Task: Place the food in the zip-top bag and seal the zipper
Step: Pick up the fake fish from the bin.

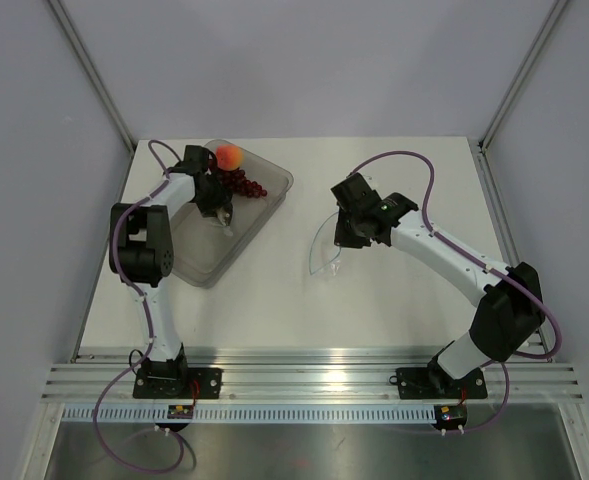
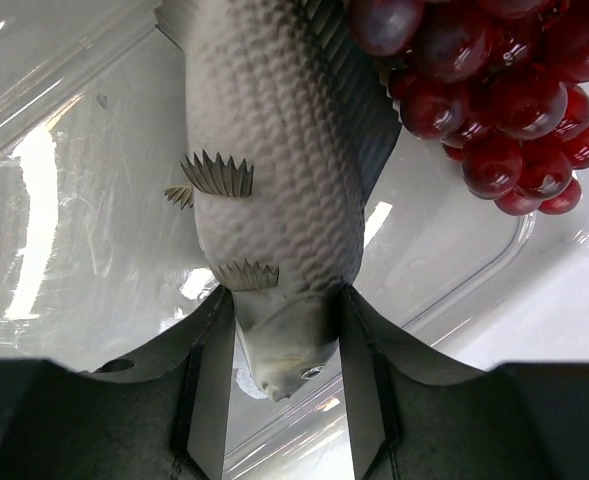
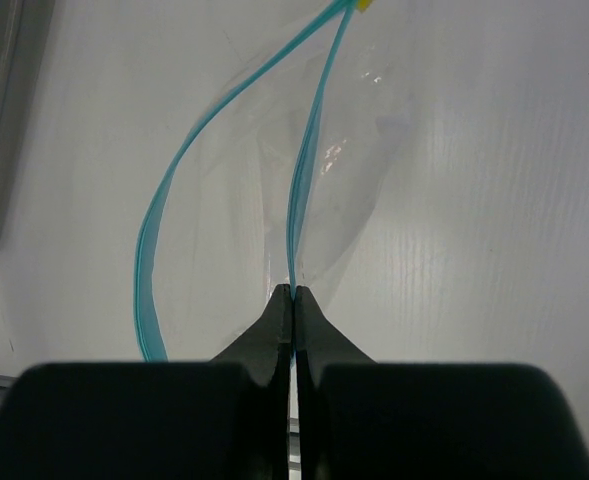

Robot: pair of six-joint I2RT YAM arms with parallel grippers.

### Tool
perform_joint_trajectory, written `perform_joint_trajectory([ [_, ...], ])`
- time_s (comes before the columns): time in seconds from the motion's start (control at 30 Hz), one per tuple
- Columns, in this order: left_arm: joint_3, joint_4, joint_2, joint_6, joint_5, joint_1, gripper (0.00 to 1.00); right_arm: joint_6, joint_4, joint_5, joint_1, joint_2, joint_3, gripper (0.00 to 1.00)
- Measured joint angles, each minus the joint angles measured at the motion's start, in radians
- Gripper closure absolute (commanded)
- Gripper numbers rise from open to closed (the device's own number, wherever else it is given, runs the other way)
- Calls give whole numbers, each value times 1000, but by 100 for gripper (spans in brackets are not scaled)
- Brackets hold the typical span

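**Food.** The fish is a silver-grey moulded item with a scaled skin. It lies in the tray, head toward the left wrist camera. Judged light and fairly stiff. The head is smooth and tapers, so a hold there may squeeze it out forward; take it further up, across the body behind the fins.

**Left gripper**. The jaws stand partly open, one finger on each side of the fish's head. They bear on it.

**Remaining food.** The grapes lie just beside the fish's rear half. They form a lumpy cluster, best taken across its bulk. The peach sits at the far end of the tray. It is round and likely to roll.

**Zip-top bag**. It hangs above the table, right of the tray and apart from it. The film is thin, limp and probably slippery. The right gripper is closed tight on one lip of the zipper, and the other lip bows away, leaving the mouth open.

**Obstructions.** The tray wall must be cleared on lifting. The grapes crowd the fish. The bag mouth looks narrow for the fish's length
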Motion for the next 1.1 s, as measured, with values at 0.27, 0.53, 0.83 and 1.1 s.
perform_joint_trajectory([
  [0.27,-106,9,-90,9,-15,2,63,0,0,0,0,0,0,100],
  [0.53,-200,-31,-282,45,-61,3,63,0,0,-8,0,0,0,100],
  [0.83,-289,-61,-393,53,-89,3,38,0,1,-8,0,0,0,100],
  [1.1,-343,-106,-391,43,-83,3,16,0,1,-9,0,0,-3,100],
])
